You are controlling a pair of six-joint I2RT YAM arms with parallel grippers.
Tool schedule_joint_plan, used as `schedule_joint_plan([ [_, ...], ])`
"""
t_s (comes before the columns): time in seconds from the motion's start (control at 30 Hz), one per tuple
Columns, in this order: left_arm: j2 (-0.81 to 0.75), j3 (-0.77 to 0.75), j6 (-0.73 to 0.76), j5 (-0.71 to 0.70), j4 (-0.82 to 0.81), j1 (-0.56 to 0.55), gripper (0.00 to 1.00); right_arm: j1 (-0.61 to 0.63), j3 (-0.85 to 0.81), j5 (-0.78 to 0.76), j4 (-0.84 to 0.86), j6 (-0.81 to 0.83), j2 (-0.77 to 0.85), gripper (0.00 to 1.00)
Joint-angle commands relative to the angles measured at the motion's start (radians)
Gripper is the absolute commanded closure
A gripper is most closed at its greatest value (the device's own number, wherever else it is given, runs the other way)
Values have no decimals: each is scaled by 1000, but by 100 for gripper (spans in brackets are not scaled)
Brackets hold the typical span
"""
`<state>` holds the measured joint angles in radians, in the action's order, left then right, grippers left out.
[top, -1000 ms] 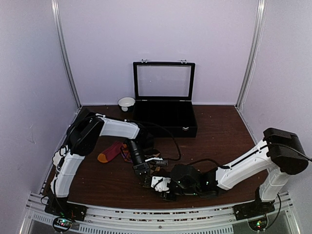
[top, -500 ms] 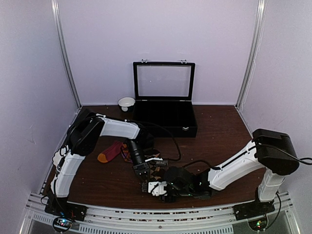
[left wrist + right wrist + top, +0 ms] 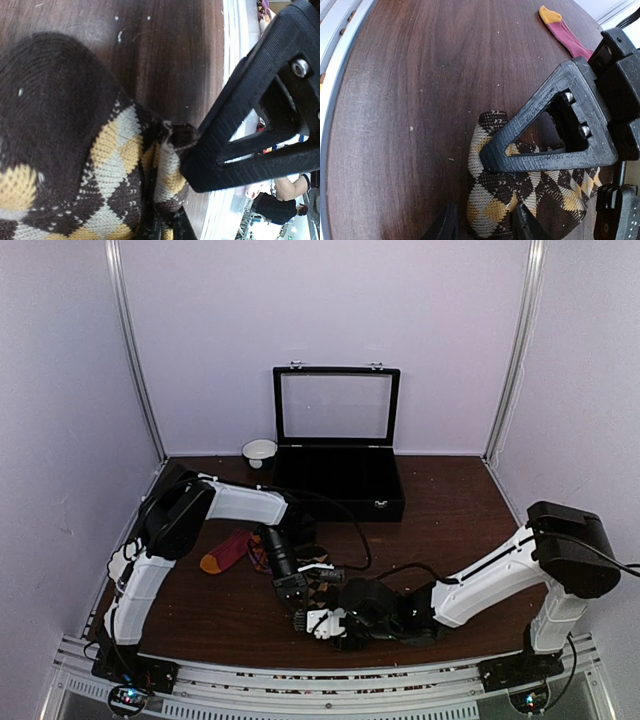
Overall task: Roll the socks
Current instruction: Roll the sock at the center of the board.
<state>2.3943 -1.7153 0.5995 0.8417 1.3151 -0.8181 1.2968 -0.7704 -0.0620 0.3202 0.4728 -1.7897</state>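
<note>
The dark brown argyle sock (image 3: 535,190) lies near the table's front edge, its near end folded into a thick roll (image 3: 172,170). My left gripper (image 3: 172,229) is shut on a pinch of that sock, and its black triangular finger (image 3: 545,135) lies across the fabric. My right gripper (image 3: 485,227) is open and straddles the rolled end. One of its fingers touches the fabric and the other stands a little off it. From above, both grippers (image 3: 300,606) (image 3: 325,624) meet over the brown sock (image 3: 320,592). The magenta sock (image 3: 228,550) with its orange toe (image 3: 549,14) lies apart on the left.
A black case (image 3: 338,485) with its glass lid raised stands at the back centre, with a small white bowl (image 3: 259,450) to its left. The metal rail of the table's front edge (image 3: 340,55) runs close to the grippers.
My right gripper has slid a little left along the front edge, onto the sock's rolled end, and its jaws have widened slightly. The left arm has stayed put.
</note>
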Motion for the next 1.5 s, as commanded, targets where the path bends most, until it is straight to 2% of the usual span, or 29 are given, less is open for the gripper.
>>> schedule_joint_plan([
  [0.0,66,10,19,-167,-54,-6,94,-7,-32,-20,-38,9,-22,63],
  [0.07,62,13,27,-163,-53,-6,90,-7,-38,-25,-39,6,-42,65],
  [0.17,38,35,61,-162,-59,-7,77,-7,-62,-61,-74,1,-84,69],
  [0.33,-8,65,73,-179,-92,-5,71,-15,-59,-75,-90,-63,-126,78],
  [0.47,-218,206,62,-239,-297,13,62,-36,-64,12,-173,-152,-109,92],
  [0.53,-338,313,55,-278,-411,26,60,-45,-58,64,-205,-208,-94,95],
  [0.6,-422,369,44,-310,-486,45,59,-50,-41,115,-223,-239,-79,100],
  [0.73,-495,423,34,-329,-545,63,59,-55,-3,193,-197,-340,-54,100],
  [0.8,-505,441,46,-293,-547,62,59,-66,8,224,-181,-405,-49,100],
  [0.93,-531,474,56,-206,-559,56,61,-103,12,322,-165,-498,-84,100],
  [1.2,-649,613,32,-187,-713,8,63,-264,-14,618,-125,-737,-229,100],
  [1.47,-628,634,79,-228,-777,-46,63,-345,-28,757,-89,-861,-302,100],
])
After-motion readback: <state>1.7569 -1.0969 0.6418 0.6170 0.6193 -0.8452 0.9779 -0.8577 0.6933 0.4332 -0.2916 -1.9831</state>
